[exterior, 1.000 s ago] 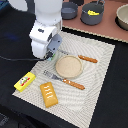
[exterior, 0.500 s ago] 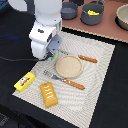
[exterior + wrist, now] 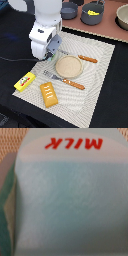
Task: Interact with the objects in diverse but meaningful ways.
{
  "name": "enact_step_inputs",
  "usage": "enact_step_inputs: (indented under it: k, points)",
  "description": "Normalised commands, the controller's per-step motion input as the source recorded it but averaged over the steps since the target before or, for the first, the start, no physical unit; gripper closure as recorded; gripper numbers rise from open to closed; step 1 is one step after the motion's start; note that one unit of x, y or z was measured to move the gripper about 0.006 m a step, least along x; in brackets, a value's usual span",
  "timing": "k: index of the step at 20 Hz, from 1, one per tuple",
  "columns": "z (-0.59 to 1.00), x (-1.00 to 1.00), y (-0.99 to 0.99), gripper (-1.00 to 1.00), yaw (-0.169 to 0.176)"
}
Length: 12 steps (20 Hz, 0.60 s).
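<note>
A white carton (image 3: 70, 198) with red "MILK" lettering fills the wrist view, very close to the camera. My gripper (image 3: 50, 54) hangs low over the beige placemat (image 3: 100, 85), just off the round tan plate (image 3: 68, 66) on the exterior view's left. A small pale green-white shape, likely the carton (image 3: 50, 56), shows beneath it. The fingers are hidden, so their state is unclear. The yellow red-labelled box (image 3: 25, 80) and the orange-brown scored bread block (image 3: 49, 94) lie near the mat's front left. A grey pot (image 3: 92, 13) at the back holds something yellow.
An orange-handled fork (image 3: 65, 81) lies in front of the plate and a knife (image 3: 87, 59) behind it. A second dark pot (image 3: 68, 9) and a tan bowl (image 3: 122, 17) stand on the back counter. A cable (image 3: 15, 60) runs across the dark table.
</note>
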Motion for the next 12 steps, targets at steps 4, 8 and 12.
enact_step_inputs:
  k: [4,8,12]
  points:
    - [0.31,-0.22,0.11,1.00,0.005]
    - [0.26,-0.24,0.19,1.00,0.015]
    - [0.13,-0.26,0.34,1.00,0.025]
